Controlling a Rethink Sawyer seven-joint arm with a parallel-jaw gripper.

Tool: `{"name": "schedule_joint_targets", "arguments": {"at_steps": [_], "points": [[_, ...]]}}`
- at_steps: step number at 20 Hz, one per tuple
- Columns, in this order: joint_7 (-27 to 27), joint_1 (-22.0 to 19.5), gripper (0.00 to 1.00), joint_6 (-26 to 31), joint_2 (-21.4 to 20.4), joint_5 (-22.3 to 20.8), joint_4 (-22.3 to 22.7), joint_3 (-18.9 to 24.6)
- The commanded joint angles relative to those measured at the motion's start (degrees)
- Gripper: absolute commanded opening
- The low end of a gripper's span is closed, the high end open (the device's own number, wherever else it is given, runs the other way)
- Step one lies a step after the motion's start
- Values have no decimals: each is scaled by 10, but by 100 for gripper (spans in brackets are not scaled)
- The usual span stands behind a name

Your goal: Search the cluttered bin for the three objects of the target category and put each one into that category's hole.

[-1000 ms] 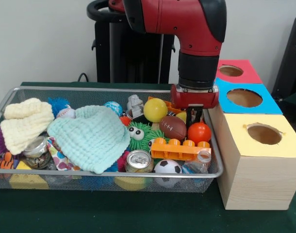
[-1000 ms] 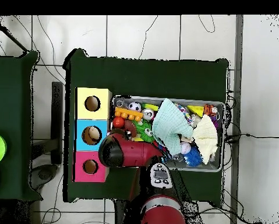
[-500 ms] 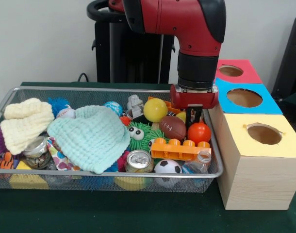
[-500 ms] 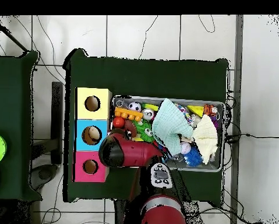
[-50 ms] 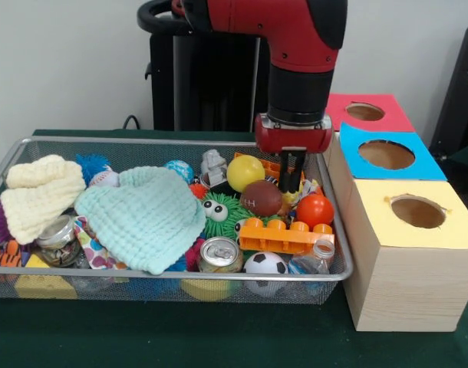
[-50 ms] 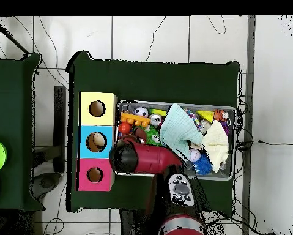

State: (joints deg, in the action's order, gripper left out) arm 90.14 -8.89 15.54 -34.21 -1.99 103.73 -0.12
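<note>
A wire bin holds mixed clutter. At its right end lie a brown toy football, a yellow ball, an orange ball and a soccer ball. My gripper hangs low in that end, right beside the football and behind the orange ball. It holds nothing. Right of the bin stand three boxes with round holes: yellow, blue and red. In the overhead view the red arm hides the gripper, and the bin lies right of the boxes.
An orange toy brick, a drinks can, a small bottle and a green googly-eyed toy crowd the bin's right half. A mint cloth and a cream cloth cover the left half.
The gripper has shifted left and slightly up, away from the boxes. The football has also slid a little to the left beside it.
</note>
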Motion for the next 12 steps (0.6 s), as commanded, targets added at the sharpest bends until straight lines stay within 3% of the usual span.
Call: {"name": "schedule_joint_targets", "arguments": {"at_steps": [1,6,12], "points": [[35,-34,0,82,-32,7,-18,53],[33,-44,0,89,-46,1,-6,64],[44,-61,0,27,-14,-4,13,91]]}}
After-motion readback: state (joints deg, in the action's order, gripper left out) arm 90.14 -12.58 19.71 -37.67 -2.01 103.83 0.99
